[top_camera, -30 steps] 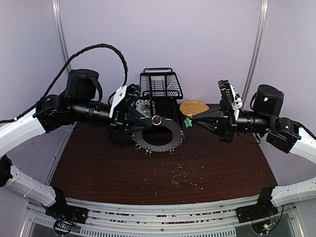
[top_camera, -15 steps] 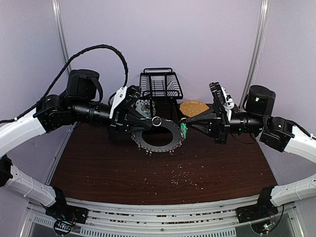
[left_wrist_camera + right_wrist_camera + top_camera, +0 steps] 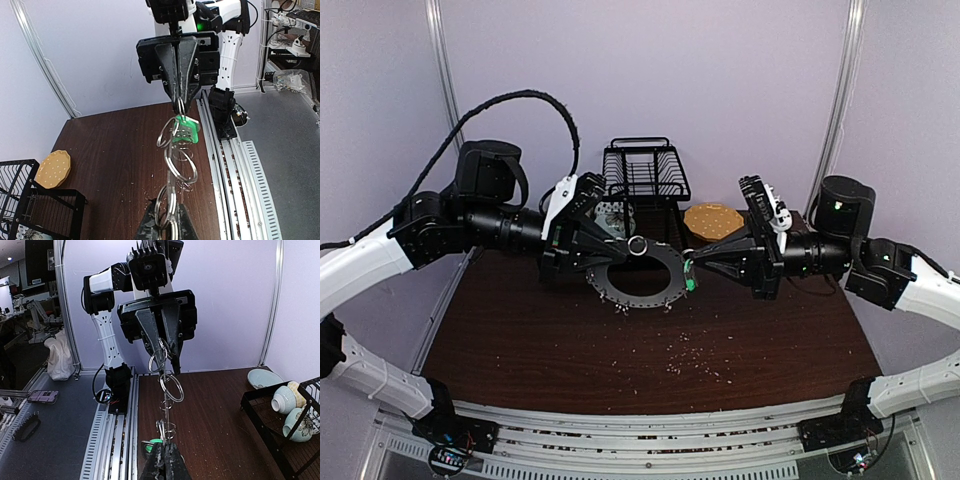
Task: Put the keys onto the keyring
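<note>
Currently the left jaws pinch the rim of the keyring [image 3: 638, 287]. At its opposite rim, the right jaws pinch the green key [image 3: 689, 279].

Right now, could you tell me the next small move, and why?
Probably ease the right end effector left to thread the green key onto a wire loop: it sits at the rim of the keyring, held aloft by the left end effector.

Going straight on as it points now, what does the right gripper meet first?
The keyring: the right gripper, shut on the green key, points at its wire-looped rim. How much gap is left is hard to judge.
</note>
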`<state>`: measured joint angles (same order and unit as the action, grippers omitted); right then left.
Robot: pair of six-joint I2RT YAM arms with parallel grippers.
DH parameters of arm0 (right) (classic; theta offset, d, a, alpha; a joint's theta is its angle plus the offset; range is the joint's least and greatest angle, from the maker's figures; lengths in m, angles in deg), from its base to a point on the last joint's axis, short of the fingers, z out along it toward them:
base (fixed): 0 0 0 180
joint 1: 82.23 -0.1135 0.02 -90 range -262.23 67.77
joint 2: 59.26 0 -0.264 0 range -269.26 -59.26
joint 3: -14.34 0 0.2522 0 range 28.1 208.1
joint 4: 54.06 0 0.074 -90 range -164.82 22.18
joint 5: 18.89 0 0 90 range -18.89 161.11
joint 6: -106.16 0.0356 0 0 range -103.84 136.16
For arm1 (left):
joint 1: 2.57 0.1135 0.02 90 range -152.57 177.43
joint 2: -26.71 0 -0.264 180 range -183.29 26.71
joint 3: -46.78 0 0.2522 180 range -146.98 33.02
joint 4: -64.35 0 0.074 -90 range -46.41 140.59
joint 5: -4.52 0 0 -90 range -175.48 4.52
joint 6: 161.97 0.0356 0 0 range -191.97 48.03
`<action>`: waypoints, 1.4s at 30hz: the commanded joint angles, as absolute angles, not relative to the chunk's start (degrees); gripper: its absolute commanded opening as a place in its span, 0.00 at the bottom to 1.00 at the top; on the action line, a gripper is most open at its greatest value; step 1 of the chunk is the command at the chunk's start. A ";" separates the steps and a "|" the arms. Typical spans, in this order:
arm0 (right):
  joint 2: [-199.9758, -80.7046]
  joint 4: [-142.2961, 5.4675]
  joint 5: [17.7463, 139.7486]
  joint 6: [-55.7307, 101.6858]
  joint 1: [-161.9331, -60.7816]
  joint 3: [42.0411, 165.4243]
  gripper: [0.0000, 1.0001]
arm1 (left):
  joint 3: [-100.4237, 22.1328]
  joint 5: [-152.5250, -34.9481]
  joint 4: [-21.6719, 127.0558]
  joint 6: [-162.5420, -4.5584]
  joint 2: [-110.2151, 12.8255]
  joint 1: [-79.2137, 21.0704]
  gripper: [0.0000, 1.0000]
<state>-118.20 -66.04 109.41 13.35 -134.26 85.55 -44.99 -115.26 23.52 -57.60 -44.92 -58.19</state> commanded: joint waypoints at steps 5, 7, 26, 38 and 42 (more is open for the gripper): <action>-116.32 -67.46 104.07 10.31 -134.71 85.43 0.00 | -46.34 -116.40 25.89 -57.25 -44.71 -58.47 0.00; -115.94 -66.86 103.83 10.40 -134.78 84.99 0.00 | -46.34 -116.43 25.86 -57.27 -44.78 -58.47 0.00; -117.51 -67.05 106.39 9.46 -134.82 85.18 0.00 | -46.60 -116.53 25.89 -57.21 -45.15 -58.47 0.00; -116.37 -67.60 106.08 8.94 -134.83 84.83 0.00 | -46.59 -115.44 25.58 -57.47 -44.98 -58.47 0.00; -116.47 -67.69 105.98 8.90 -134.82 84.83 0.00 | -46.78 -115.50 25.37 -57.49 -45.08 -58.47 0.00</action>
<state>-117.43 -67.44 105.85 9.81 -134.57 85.18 -44.99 -115.23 23.45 -57.60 -44.97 -58.19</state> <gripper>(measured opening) 0.006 0.066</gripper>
